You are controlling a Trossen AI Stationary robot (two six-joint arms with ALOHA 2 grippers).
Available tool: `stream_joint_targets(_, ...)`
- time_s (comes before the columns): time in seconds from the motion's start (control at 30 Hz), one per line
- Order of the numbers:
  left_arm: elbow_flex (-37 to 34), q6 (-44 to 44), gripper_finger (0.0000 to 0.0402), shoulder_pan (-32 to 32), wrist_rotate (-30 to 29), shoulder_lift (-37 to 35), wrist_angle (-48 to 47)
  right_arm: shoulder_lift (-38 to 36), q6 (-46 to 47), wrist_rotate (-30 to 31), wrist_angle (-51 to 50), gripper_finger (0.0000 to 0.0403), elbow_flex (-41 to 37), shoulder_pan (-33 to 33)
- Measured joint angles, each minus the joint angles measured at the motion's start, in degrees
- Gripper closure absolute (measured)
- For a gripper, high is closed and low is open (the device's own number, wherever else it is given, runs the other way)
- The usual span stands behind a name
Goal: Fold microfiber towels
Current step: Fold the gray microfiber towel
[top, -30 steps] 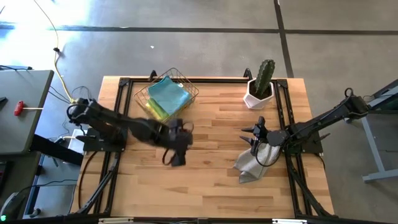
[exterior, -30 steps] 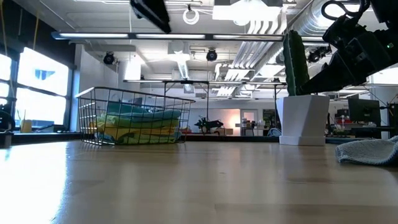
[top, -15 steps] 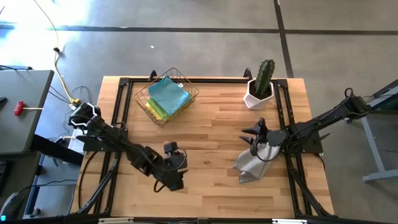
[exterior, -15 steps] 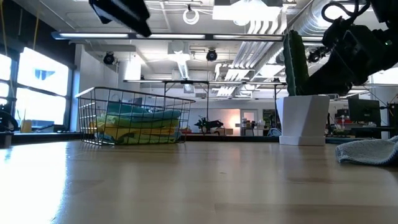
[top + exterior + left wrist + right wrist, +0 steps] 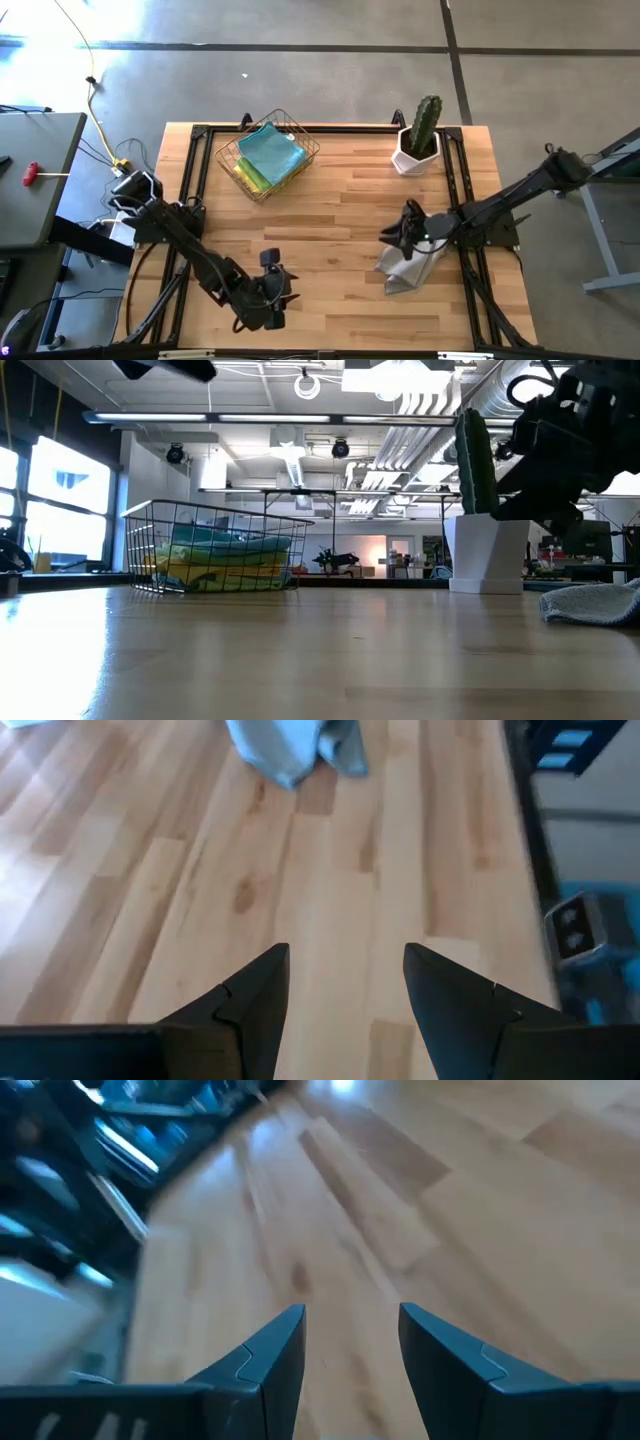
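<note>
A grey towel (image 5: 408, 264) lies crumpled on the table at the right; it also shows in the low view (image 5: 595, 603) and in the left wrist view (image 5: 292, 748). Light blue, lime green and yellow towels (image 5: 268, 157) lie stacked in a wire basket (image 5: 215, 548) at the far left. My right gripper (image 5: 392, 236) hovers open above the grey towel's far left part, its fingers apart in its wrist view (image 5: 352, 1320). My left gripper (image 5: 280, 283) is open and empty over bare wood near the table's near edge, its fingers apart in its wrist view (image 5: 345, 960).
A cactus in a white pot (image 5: 418, 138) stands at the far right; it also shows in the low view (image 5: 487, 550). Black frame rails (image 5: 196, 180) run along the table's left, right and far sides. Bare wood (image 5: 340, 210) lies between the basket and the grey towel.
My left gripper has swung from just in front of the basket toward the table's near edge, staying open. My right gripper has gone a little toward the table's left and near edges over the grey towel. The towel lies as before.
</note>
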Motion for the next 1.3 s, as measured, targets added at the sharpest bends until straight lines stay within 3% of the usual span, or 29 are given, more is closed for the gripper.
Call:
stream_joint_targets(0.1, -0.11, 0.0, 0.0216, -0.53, -1.61, 0.11, -0.31, 5.03, 1.38, -0.07, 4.76, 0.0249, 0.52, 0.95)
stream_joint_targets(0.27, -0.05, 0.13, 0.0216, -0.75, -2.54, 0.02, -0.65, 12.69, 1.07, -1.09, 1.65, 0.0249, 5.38, 1.02)
stream_joint_targets(0.37, -0.05, -0.28, 0.0216, -0.88, -2.49, 0.02, -1.18, 16.91, 4.64, -6.26, -10.17, 0.0249, 11.59, 1.0)
stream_joint_targets(0.5, -0.05, -0.34, 0.0216, -0.87, -2.51, 0.02, -1.29, 21.83, 9.57, -13.06, -36.13, 0.0249, 23.18, 0.89)
stream_joint_targets(0.63, -0.05, -0.44, 0.0216, -0.92, -2.08, 0.02, -1.14, 26.35, 13.0, -13.29, -57.13, 0.0249, 32.73, 2.29)
stream_joint_targets(0.77, -0.05, -1.13, 0.0216, -1.51, -1.74, 0.02, -1.33, 30.34, 17.94, -12.89, -65.18, 0.0249, 35.52, 3.63)
stream_joint_targets(0.87, -0.05, -2.0, 0.0216, -2.05, -1.92, 0.02, -1.55, 32.74, 21.81, -16.19, -65.31, 0.0249, 34.6, 2.88)
stream_joint_targets(1.0, -0.05, -2.84, 0.0216, -2.48, -1.94, 0.02, -2.1, 35.71, 19.15, -17.77, -60.1, 0.0249, 33.81, 1.42)
stream_joint_targets(1.3, -0.05, -3.87, 0.0216, -2.81, -1.62, 0.0, -2.31, 40.33, -10.84, -12.74, -23.41, 0.0249, 33.81, -3.34)
